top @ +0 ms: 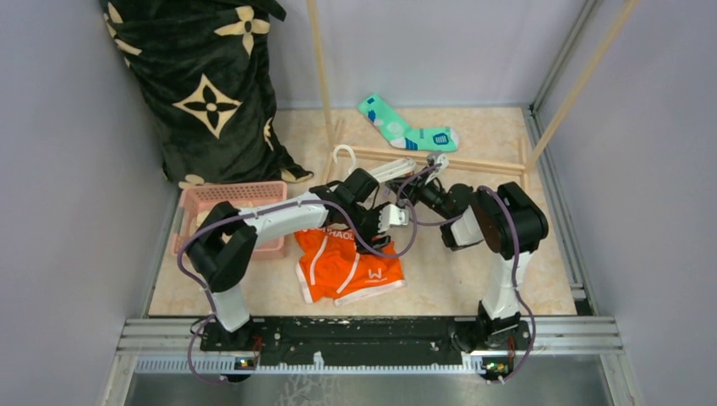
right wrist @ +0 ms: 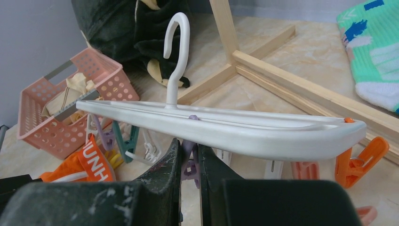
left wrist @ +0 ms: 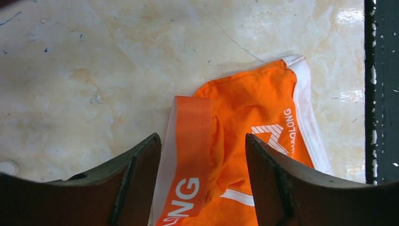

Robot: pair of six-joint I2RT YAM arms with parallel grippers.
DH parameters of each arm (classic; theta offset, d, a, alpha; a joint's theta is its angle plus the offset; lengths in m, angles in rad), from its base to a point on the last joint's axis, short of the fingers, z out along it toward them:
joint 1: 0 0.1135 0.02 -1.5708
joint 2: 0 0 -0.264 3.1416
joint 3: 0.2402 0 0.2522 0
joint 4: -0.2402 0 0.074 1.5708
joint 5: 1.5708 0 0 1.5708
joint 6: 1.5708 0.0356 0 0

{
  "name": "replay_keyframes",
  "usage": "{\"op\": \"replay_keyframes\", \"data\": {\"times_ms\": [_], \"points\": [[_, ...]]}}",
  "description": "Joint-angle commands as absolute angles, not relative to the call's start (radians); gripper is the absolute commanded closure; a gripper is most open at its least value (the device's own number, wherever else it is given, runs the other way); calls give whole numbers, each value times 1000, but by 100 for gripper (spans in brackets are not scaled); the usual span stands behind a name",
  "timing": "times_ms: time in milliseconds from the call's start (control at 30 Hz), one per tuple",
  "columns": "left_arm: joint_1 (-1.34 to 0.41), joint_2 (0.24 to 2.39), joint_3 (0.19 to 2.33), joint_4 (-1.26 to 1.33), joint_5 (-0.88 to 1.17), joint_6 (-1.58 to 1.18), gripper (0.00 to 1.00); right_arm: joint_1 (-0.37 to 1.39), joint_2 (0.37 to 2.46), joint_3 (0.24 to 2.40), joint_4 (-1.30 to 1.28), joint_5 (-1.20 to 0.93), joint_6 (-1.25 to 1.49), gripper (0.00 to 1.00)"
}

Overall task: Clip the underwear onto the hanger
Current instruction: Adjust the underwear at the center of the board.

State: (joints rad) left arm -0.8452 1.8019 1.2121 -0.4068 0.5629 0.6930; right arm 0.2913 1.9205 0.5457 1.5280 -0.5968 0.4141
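Note:
The orange underwear point(top: 347, 266) lies flat on the table in front of the arms. My left gripper point(top: 391, 218) hovers over its upper edge. In the left wrist view this gripper point(left wrist: 202, 137) is open, and the lettered waistband point(left wrist: 190, 141) runs between the spread fingers without being pinched. The white hanger point(right wrist: 235, 129) is held level above the table, hook point(right wrist: 176, 42) upward, with coloured clothespins dangling under it. My right gripper point(right wrist: 189, 146) is shut on a purple clothespin point(right wrist: 188, 167) just beneath the hanger's near bar. A corner of the underwear point(right wrist: 94, 162) shows at lower left.
A pink basket point(top: 221, 196) holding cream cloth stands left of the underwear. A teal sock point(top: 406, 127) lies at the back, beyond the wooden rack's base point(top: 440, 159). A dark flowered blanket point(top: 203, 85) fills the back left corner. Walls close in on both sides.

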Motion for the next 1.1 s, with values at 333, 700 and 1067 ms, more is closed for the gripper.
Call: {"op": "replay_keyframes", "data": {"times_ms": [333,700,1067], "points": [[-781,1874,1282,-408,607,721,25,288,1938,583,1702,-618,422,100],[-765,1984,1329,-505,640,748,28,287,1927,592,1686,-627,418,100],[-765,1978,1304,-527,658,749,59,287,1922,587,1685,-628,414,100]]}}
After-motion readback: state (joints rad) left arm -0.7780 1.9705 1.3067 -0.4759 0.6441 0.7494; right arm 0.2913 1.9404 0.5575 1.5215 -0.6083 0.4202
